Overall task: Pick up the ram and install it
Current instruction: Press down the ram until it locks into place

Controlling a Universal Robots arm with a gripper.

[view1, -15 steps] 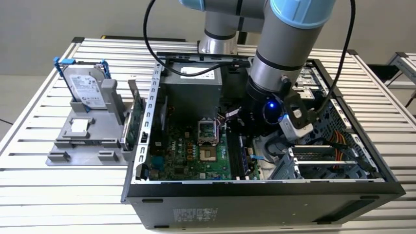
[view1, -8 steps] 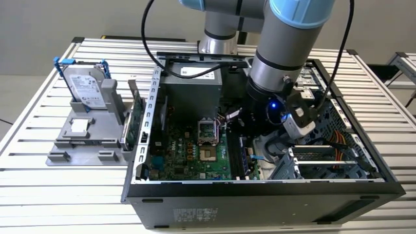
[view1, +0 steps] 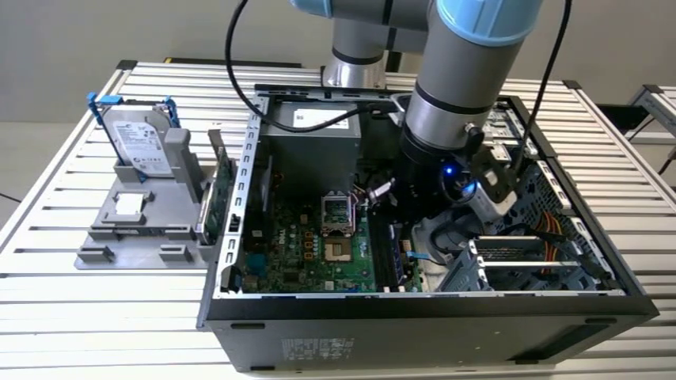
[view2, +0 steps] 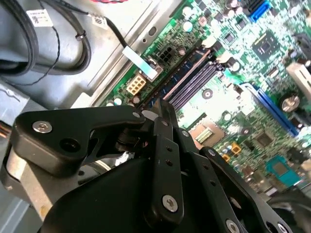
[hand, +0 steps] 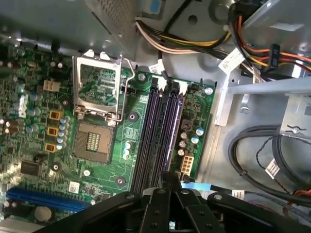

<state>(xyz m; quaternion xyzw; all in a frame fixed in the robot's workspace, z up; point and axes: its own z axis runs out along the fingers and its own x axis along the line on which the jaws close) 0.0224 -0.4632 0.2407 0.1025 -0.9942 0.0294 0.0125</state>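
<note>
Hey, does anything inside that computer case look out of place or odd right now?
The processor socket on the motherboard appears empty, with its metal retention frame flipped up and open. Otherwise nothing looks spilled, askew or damaged.

A slatted metal table [view1: 63, 309] fills most of the exterior view, its ribs pale and brightly lit. Behind it stands a plain grey wall [view1: 116, 32]. At the exterior view's right edge sits what may be a second slatted table [view1: 660, 107], with grey floor [view1: 634, 142] between them.
</note>
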